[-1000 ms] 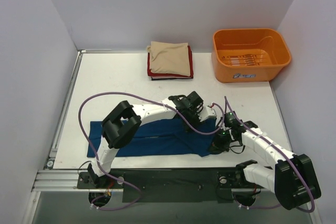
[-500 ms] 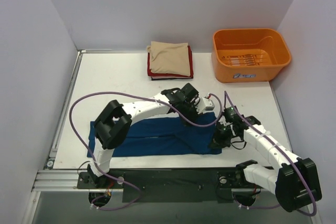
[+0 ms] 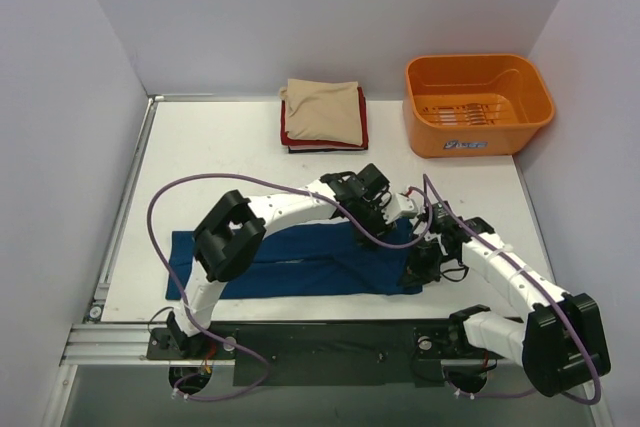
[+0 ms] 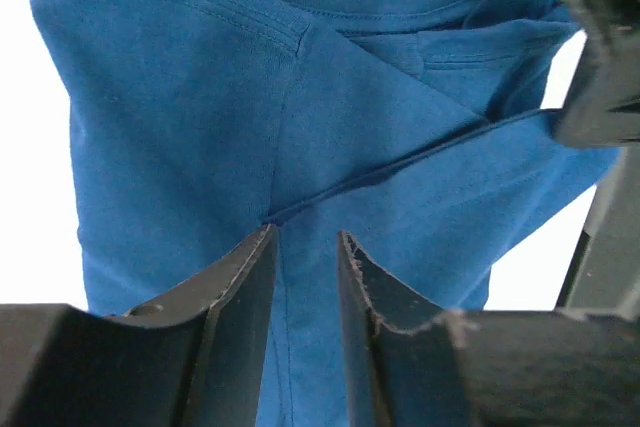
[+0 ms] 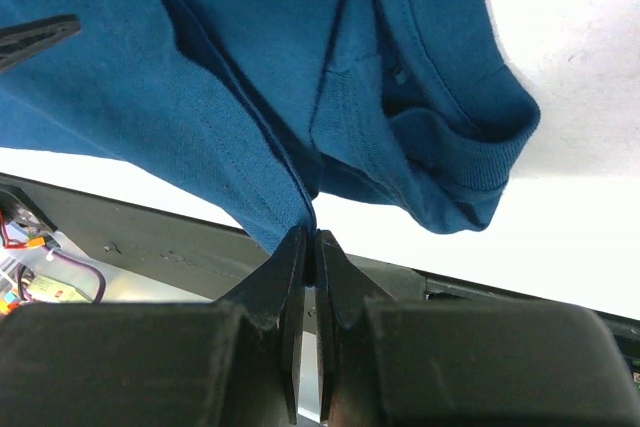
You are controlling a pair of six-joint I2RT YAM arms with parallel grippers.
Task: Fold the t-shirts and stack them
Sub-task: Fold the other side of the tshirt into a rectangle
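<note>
A dark blue t-shirt (image 3: 280, 262) lies spread along the near part of the table, its collar end bunched at the right. My left gripper (image 3: 378, 209) hovers over the shirt's right end. In the left wrist view its jaws (image 4: 305, 235) stand a little apart, with blue cloth (image 4: 180, 127) below and nothing pinched. My right gripper (image 3: 419, 269) is at the shirt's near right corner. In the right wrist view it (image 5: 312, 237) is shut on a folded edge of the blue cloth (image 5: 230, 77). A stack of folded shirts, beige (image 3: 322, 110) over red (image 3: 364, 134) over dark, sits at the back.
An orange plastic tub (image 3: 478, 107) stands at the back right. White walls close in the table at left, back and right. A black rail (image 3: 330, 352) runs along the near edge by the arm bases. The right arm (image 4: 600, 57) shows at the edge of the left wrist view.
My left gripper swung back and left, then returned right over the shirt's collar end. My right gripper stayed shut on the corner and rose slightly.
</note>
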